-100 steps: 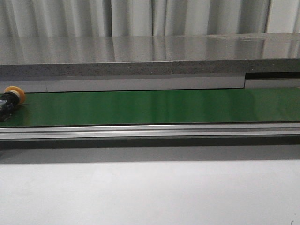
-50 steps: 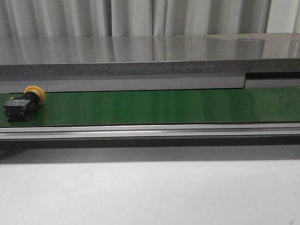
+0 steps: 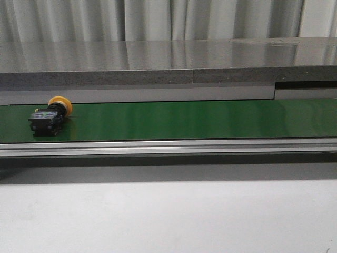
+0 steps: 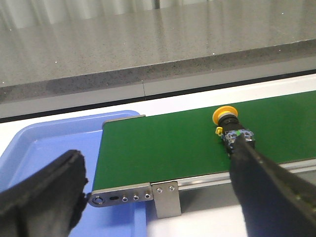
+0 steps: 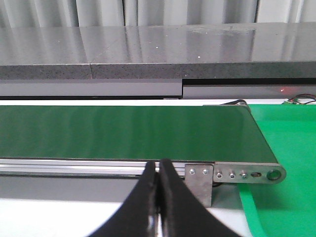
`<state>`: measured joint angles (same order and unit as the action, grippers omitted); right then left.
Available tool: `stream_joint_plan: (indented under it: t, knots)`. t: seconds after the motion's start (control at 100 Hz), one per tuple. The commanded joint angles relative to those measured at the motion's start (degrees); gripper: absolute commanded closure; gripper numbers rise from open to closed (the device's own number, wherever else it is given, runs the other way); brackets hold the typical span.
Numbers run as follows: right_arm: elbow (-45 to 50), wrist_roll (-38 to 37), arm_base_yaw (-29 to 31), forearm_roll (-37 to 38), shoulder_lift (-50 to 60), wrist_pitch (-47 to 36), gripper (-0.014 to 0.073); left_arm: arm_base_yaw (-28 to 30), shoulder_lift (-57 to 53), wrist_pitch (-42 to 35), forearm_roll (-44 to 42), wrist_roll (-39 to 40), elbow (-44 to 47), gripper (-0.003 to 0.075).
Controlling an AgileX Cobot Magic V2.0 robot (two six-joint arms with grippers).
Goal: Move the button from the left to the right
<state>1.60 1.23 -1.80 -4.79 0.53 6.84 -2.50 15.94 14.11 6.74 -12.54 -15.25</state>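
Button with a round orange-yellow cap, a greyish collar and a black boxy body lies tipped on its side on the long green conveyor belt, near the belt's left end in the front view, its cap pointing toward the far side and its black body toward the near edge. The belt runs across the scene between a silver aluminium side rail on the near side and a long grey speckled stone-like counter behind it, with pale pleated curtains hanging beyond. In the left wrist view the same button sits on the green surface a little way in from the belt's end roller bracket, and a shallow light-blue plastic tray lies under and beside that end of the conveyor. The left gripper hangs above this end with its two black fingers spread wide apart, nothing between them; one finger overlaps the button's black body in the picture, though whether it touches cannot be told. The right gripper hovers near the opposite end of the belt, its dark fingers pressed together with nothing held, and a bright green mat lies beside that end.
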Motion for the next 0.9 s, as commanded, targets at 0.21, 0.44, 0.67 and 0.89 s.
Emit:
stream_joint_plan:
  t: [0.21, 0.44, 0.67, 0.89]
  knots:
    - [-1.1, 0.2, 0.0, 0.5, 0.7, -4.8, 0.066, -0.5, 0.5, -6.0, 0.7, 0.1, -1.6, 0.0576]
    - [-1.1, 0.2, 0.0, 0.5, 0.7, -4.8, 0.066, -0.5, 0.5, -6.0, 0.7, 0.1, -1.6, 0.0739]
    - [-1.1, 0.2, 0.0, 0.5, 0.7, -6.1, 0.066, -0.5, 0.5, -6.0, 0.7, 0.1, -1.6, 0.0739]
    - [-4.5, 0.2, 0.0, 0.5, 0.6, -8.6, 0.066, -0.5, 0.5, -6.0, 0.7, 0.1, -1.6, 0.0739]
